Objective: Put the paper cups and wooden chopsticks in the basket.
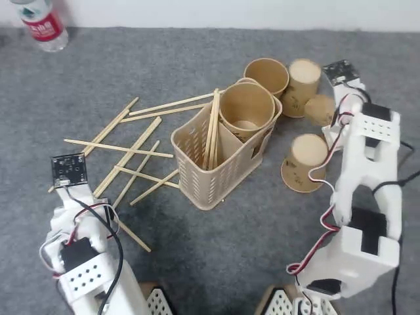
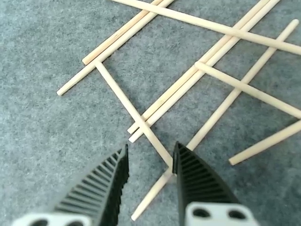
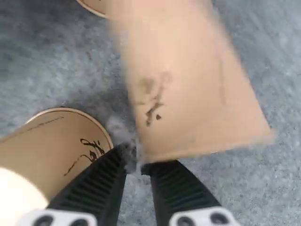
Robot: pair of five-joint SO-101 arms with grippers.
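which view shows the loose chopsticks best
High view: the whole scatter of loose chopsticks lies left of the basket. Left wrist view has a few crossing ones close up; right wrist view faces paper cups.

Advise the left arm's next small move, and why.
Probably lower the left gripper and close it. Its jaws stand open above the grey carpet, straddling a wooden chopstick that lies outside the basket.
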